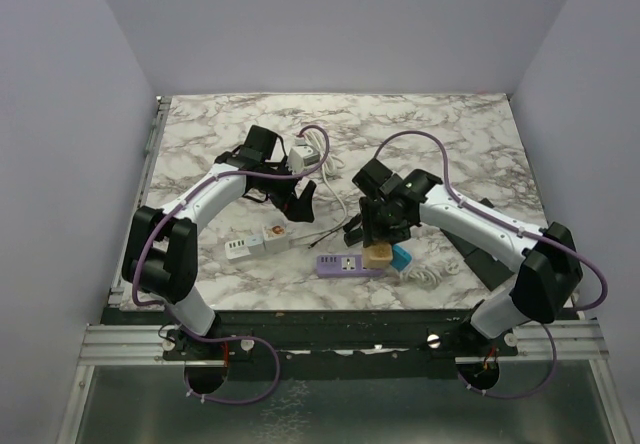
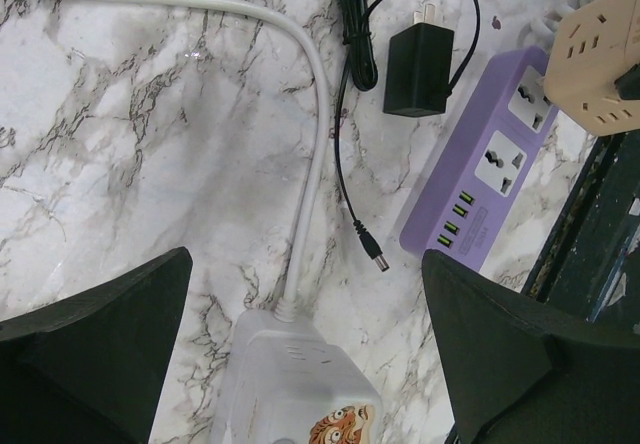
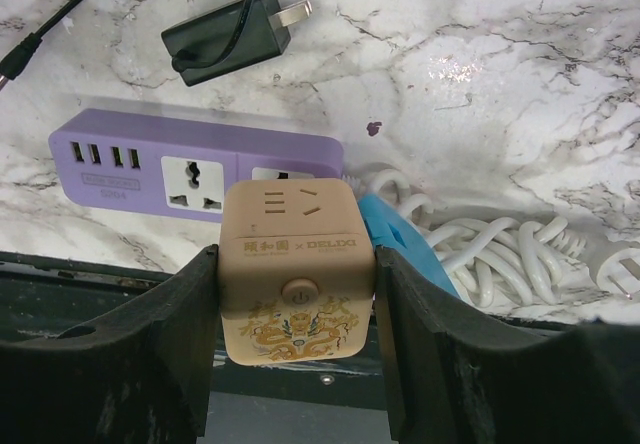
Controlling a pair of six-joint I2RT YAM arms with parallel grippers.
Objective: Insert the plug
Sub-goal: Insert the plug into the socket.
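The black adapter plug (image 2: 418, 56) lies flat on the marble, prongs bare, beside the purple power strip (image 2: 480, 179); both also show in the right wrist view, plug (image 3: 225, 32) and strip (image 3: 190, 159). My right gripper (image 3: 295, 304) is shut on a tan cube socket (image 3: 297, 269) and holds it at the strip's right end, over the marble. My left gripper (image 2: 305, 364) is open and empty above a white power strip with a tiger sticker (image 2: 290, 384). The plug's thin black cable ends in a barrel connector (image 2: 372, 246).
A blue object (image 3: 405, 254) and a coil of white cable (image 3: 490, 249) lie right of the tan cube. A white cube socket (image 1: 303, 154) with a thick white cord (image 2: 300, 54) sits at the back. The table's front edge and dark rail (image 1: 330, 319) are close by.
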